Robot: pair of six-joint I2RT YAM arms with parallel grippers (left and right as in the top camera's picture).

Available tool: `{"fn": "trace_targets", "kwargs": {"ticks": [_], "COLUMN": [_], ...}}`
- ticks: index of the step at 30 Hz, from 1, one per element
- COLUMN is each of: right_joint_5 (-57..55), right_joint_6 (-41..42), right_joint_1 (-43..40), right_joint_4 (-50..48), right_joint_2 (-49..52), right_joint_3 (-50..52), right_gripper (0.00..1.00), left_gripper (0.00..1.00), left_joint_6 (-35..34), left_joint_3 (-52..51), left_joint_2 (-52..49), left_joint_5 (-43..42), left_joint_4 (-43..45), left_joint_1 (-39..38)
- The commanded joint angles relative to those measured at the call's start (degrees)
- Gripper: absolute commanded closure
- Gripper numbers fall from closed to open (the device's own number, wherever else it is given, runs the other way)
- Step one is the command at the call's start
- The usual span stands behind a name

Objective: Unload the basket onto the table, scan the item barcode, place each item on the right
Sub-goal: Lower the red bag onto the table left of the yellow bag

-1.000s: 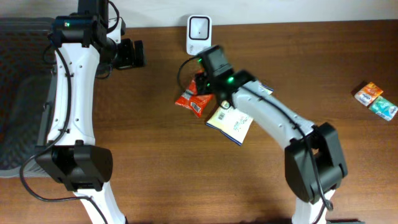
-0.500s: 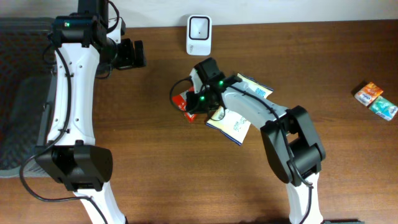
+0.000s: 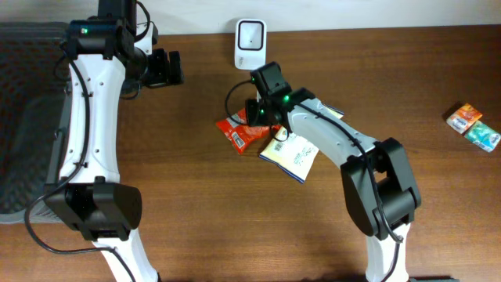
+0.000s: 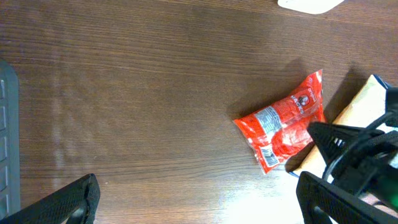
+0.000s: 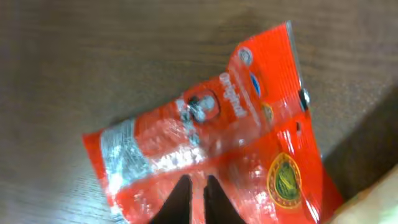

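Observation:
A red snack packet lies on the wooden table with its barcode end toward the front left; it also shows in the left wrist view. My right gripper reaches down onto it. In the right wrist view its fingertips are pressed nearly together on the red packet, with a thin strip of film between them. The white scanner stands at the table's back edge, just behind. My left gripper hovers at the back left, wide open over bare wood.
A cream pouch lies under my right arm, touching the red packet's right side. The pouch's far end peeks out behind the arm. Two small packets sit at the far right. A grey bin stands at the left edge.
My right gripper shifted left and forward over the red packet, then came back a little. The packet now lies flatter, its barcode end showing.

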State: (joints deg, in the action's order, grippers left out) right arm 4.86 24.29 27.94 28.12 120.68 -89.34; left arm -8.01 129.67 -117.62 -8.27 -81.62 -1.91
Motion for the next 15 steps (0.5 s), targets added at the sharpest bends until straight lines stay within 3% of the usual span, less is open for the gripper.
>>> {"fn": "trace_targets", "kwargs": {"ticks": [1, 5, 6, 10, 13, 15], "right_joint_5": [-2.14, -2.12, -2.14, -2.56, -4.98, -7.52], "right_joint_6": [0.66, 0.63, 0.63, 0.61, -0.07, -0.24], "right_joint_1": [0.68, 0.52, 0.48, -0.63, -3.45, -6.64], "right_joint_4": [-4.48, -4.11, -3.98, -2.34, 1.22, 5.42], "right_joint_2": [0.57, 0.85, -0.17, -8.15, -14.8, -17.64], "right_joint_3": [4.81, 5.75, 5.49, 3.06, 2.23, 2.23], "right_gripper": [0.84, 0.75, 0.69, 0.17, 0.02, 0.01], "left_gripper": [0.01, 0.01, 0.01, 0.01, 0.01, 0.01], "left_joint_6": [-0.52, -0.5, -0.52, -0.5, -0.5, -0.52], "left_joint_3": [0.5, 0.5, 0.5, 0.5, 0.5, 0.5], "left_joint_2": [0.48, 0.48, 0.48, 0.48, 0.48, 0.48], "left_joint_5": [0.22, 0.22, 0.22, 0.22, 0.22, 0.22], "left_joint_4": [0.09, 0.09, 0.09, 0.07, 0.09, 0.09], "left_joint_1": [-0.11, -0.11, -0.11, -0.11, -0.11, -0.11]}}
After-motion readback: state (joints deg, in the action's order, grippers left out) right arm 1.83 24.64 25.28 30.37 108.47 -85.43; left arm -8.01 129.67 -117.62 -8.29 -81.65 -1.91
